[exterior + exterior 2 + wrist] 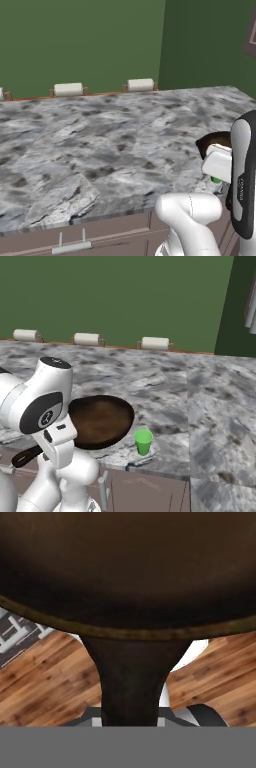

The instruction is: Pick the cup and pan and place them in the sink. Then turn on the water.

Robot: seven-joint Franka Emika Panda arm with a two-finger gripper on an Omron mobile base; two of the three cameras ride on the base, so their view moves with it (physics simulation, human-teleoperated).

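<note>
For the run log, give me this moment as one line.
gripper: shut on pan handle | pan: lifted | cup: upright on counter, beside pan | sink steps: pending

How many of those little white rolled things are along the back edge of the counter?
3 in the right base view, spaced along the counter's back edge against the green wall: left, middle, right. More may lie beyond the frame.

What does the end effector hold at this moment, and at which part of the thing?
It holds the pan by its short dark handle. In the hand view the handle runs straight down to the end effector, with wooden floor visible beneath it.
</note>
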